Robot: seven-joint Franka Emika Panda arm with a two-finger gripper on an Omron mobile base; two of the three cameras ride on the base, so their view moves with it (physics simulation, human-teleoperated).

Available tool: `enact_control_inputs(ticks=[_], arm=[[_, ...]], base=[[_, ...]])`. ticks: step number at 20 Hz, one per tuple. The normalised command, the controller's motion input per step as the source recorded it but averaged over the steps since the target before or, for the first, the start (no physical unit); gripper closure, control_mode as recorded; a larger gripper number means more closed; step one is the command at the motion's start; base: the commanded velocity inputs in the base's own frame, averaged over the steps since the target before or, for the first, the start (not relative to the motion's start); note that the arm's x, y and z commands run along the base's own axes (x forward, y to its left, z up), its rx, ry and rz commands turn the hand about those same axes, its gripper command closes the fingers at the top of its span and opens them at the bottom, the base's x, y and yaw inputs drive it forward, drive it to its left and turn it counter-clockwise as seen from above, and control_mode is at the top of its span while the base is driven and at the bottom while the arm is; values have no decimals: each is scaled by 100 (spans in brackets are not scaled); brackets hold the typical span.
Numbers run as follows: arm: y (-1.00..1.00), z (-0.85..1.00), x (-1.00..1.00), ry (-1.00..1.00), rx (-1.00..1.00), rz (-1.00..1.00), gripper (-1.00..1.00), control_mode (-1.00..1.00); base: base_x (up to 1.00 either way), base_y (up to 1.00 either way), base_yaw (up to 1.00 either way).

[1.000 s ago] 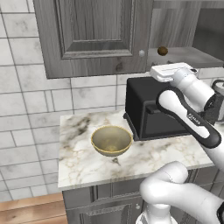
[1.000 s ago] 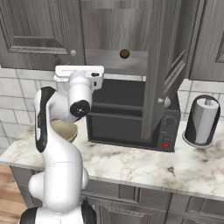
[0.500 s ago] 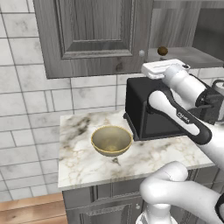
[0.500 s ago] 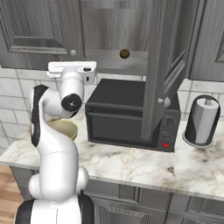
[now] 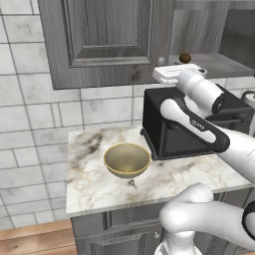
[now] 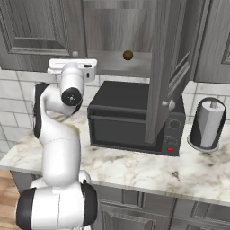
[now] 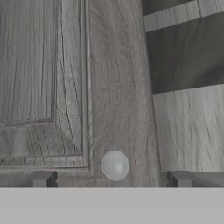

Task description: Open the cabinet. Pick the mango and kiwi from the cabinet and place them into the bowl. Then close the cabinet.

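The cabinet's left door (image 5: 107, 35) is closed, and its round knob (image 7: 114, 165) sits just above and between my two fingertips. My gripper (image 7: 113, 180) is open and faces that door close up, holding nothing. The right door (image 6: 166, 67) stands swung open. On the open shelf lies the brown kiwi (image 5: 185, 58) (image 6: 128, 55), to the right of my hand (image 5: 172, 74). The mango is out of view. The tan-gold bowl (image 5: 127, 159) rests on the marble counter, below and left of my hand, and looks empty.
A black toaster oven (image 5: 199, 129) (image 6: 130, 117) stands on the counter (image 5: 89, 184) under the open compartment. A paper towel roll on a holder stands right of the oven. A tiled wall runs behind the counter.
My hand has swung left from in front of the open compartment to the closed left door's knob. The jaws stayed open, and the kiwi and bowl have not moved.
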Motion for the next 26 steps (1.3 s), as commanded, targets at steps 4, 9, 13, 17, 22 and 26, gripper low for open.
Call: enact_control_inputs(ticks=[4,9,13,17,22,26], arm=[[5,0,40,1,0,0,-100,-100],[6,0,39,0,0,0,-100,-100],[3,0,39,0,0,0,-100,-100],[0,0,35,0,0,0,-100,-100],[0,0,17,0,0,0,100,-100],[0,0,1,0,0,0,100,-100]], base=[[0,0,0],[0,0,0],[0,0,0],[0,0,0],[0,0,0],[0,0,0]])
